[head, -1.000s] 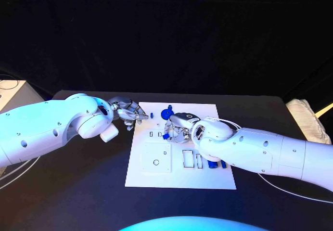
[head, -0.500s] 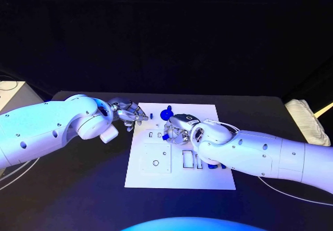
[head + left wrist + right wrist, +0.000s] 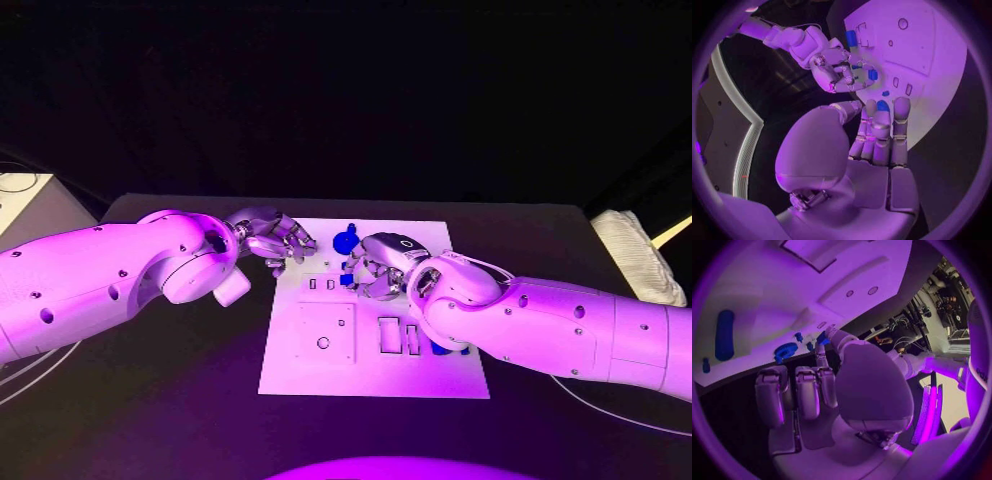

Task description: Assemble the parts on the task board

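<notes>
Both hands, left [image 3: 274, 240] and right [image 3: 378, 268], curl over the task board [image 3: 372, 375].

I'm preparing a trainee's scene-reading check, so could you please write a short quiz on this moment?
1. True or false: the blue gear lies off the task board.
2. Which hand is above the board's slots? A: left hand. B: right hand.
3. Fill in: the board lies on a ___ table.

Key: 1 false, it lies on the board. 2 B; the left hand is at the board's far left corner. 3 black.
</notes>
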Motion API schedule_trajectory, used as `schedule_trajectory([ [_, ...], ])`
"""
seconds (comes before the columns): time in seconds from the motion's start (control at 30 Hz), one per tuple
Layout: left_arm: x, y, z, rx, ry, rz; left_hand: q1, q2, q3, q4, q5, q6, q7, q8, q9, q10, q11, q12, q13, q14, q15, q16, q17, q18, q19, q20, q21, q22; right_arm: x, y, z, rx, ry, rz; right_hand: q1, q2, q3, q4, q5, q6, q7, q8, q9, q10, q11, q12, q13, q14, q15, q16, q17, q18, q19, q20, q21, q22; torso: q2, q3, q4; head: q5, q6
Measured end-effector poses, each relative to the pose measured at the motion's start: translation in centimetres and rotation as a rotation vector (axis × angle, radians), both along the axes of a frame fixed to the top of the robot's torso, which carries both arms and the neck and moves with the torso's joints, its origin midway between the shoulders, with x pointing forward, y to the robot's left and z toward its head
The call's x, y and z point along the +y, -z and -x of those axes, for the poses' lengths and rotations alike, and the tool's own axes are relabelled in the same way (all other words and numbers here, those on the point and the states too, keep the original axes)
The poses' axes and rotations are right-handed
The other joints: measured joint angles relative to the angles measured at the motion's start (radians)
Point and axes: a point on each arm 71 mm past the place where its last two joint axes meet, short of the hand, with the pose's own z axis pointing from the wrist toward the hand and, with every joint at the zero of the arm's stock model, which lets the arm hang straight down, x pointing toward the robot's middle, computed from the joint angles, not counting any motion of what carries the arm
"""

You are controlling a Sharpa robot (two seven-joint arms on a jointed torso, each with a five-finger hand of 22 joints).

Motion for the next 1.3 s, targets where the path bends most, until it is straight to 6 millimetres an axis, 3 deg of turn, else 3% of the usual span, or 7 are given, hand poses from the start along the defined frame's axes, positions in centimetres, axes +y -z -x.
schedule_trajectory([
  [0.33, -1.1, 0.4, 1.1, -0.132, 0.100, 0.076, 0.004, -0.004, 0.021, -0.033, 0.000, 0.050, -0.014, -0.073, -0.067, 0.033, -0.024, 0.000, -0.016, 0.079, -0.019, 0.099, 0.139, 0.000, 0.110, -0.015, 0.083, 0.147, -0.7, -0.4, 0.0, 0.033, 0.035, -0.043, -0.009, 0.001, 0.000, 0.000, 0.000, 0.001, -0.001, 0.000, 0.000, 0.000, 0.000, 0.000, 0.001, 0.000, 0.000, 0.000, 0.001, 0.000, 0.004, -0.004, 0.004, 0.000, 0.002, -0.0003, 0.0013, -0.002, 0.004],
  [0.43, -1.5, 0.5, 1.4, -0.178, 0.139, 0.077, 0.004, -0.004, 0.028, -0.045, 0.000, 0.057, -0.018, -0.096, -0.084, 0.054, -0.032, 0.006, -0.014, 0.116, -0.027, 0.145, 0.209, -0.024, 0.162, -0.021, 0.124, 0.222, -0.8, -0.4, 0.0, 0.045, 0.044, -0.050, -0.009, 0.001, 0.000, 0.000, 0.000, -0.001, -0.002, 0.000, 0.000, 0.000, 0.000, 0.000, 0.001, 0.000, 0.000, 0.000, 0.001, 0.000, 0.004, -0.004, 0.004, 0.000, 0.003, -0.0004, 0.0027, -0.002, 0.003],
  [0.5, -1.7, 0.5, 1.6, -0.209, 0.166, 0.071, 0.006, -0.002, 0.036, -0.053, 0.000, 0.067, -0.018, -0.116, -0.097, 0.065, -0.039, 0.012, -0.009, 0.136, -0.032, 0.173, 0.250, -0.024, 0.193, -0.027, 0.152, 0.270, -0.8, -0.4, -0.1, 0.052, 0.050, -0.054, -0.009, 0.001, 0.000, 0.000, 0.000, -0.001, -0.003, 0.000, 0.000, 0.000, 0.000, 0.000, 0.001, 0.000, 0.000, 0.000, 0.001, 0.000, 0.004, -0.004, 0.004, 0.000, 0.003, -0.0003, 0.0032, -0.002, 0.002],
  [0.6, -2.2, 0.7, 1.8, -0.246, 0.206, 0.058, 0.009, 0.001, 0.047, -0.064, 0.000, 0.067, -0.018, -0.140, -0.112, 0.066, -0.040, 0.020, -0.004, 0.142, -0.037, 0.185, 0.271, -0.024, 0.208, -0.031, 0.171, 0.302, -0.8, -0.4, -0.1, 0.061, 0.056, -0.058, -0.014, -0.004, 0.000, 0.000, 0.000, 0.000, -0.003, -0.001, 0.002, 0.000, 0.000, 0.000, 0.001, 0.000, 0.000, 0.000, 0.001, 0.000, 0.004, -0.003, 0.004, 0.001, 0.004, -0.0009, 0.0034, -0.002, 0.001],
  [0.67, -2.5, 0.9, 1.9, -0.264, 0.227, 0.049, 0.016, 0.008, 0.055, -0.072, 0.000, 0.067, -0.018, -0.157, -0.123, 0.070, -0.044, 0.026, 0.001, 0.145, -0.041, 0.190, 0.281, -0.039, 0.217, -0.033, 0.179, 0.316, -0.8, -0.4, -0.1, 0.065, 0.059, -0.060, -0.014, -0.004, 0.000, 0.000, 0.000, 0.001, -0.004, -0.001, 0.008, 0.000, 0.000, 0.000, 0.001, 0.000, 0.000, 0.000, 0.001, 0.000, 0.004, -0.003, 0.004, 0.001, 0.004, -0.0015, 0.0033, -0.002, 0.001],
  [0.9, -3.4, 1.5, 2.0, -0.306, 0.282, 0.007, 0.005, 0.019, 0.081, -0.075, 0.000, 0.067, -0.018, -0.181, -0.139, 0.075, -0.043, 0.035, 0.011, 0.151, -0.036, 0.197, 0.296, -0.039, 0.226, -0.034, 0.192, 0.340, -0.9, -0.4, 0.0, 0.074, 0.067, -0.066, -0.014, -0.004, 0.000, 0.000, -0.001, 0.002, -0.005, 0.003, 0.008, 0.000, 0.000, 0.000, 0.001, 0.000, 0.000, 0.000, 0.000, 0.000, 0.004, -0.003, 0.004, 0.001, 0.005, -0.0016, 0.0016, -0.002, -0.003],
  [1.3, -3.9, 2.0, 1.6, -0.327, 0.313, -0.045, -0.021, 0.066, 0.149, -0.069, 0.000, 0.079, -0.014, -0.214, -0.158, 0.082, -0.035, 0.064, 0.036, 0.156, -0.038, 0.212, 0.310, -0.039, 0.245, -0.033, 0.216, 0.380, -1.0, -0.6, 0.2, 0.076, 0.074, -0.075, -0.016, -0.006, 0.000, 0.000, -0.002, 0.000, -0.007, 0.004, 0.008, 0.000, 0.000, 0.000, 0.001, 0.000, 0.000, 0.000, 0.000, 0.000, 0.004, -0.003, 0.004, 0.000, 0.004, -0.0003, 0.0021, -0.001, -0.008],
])
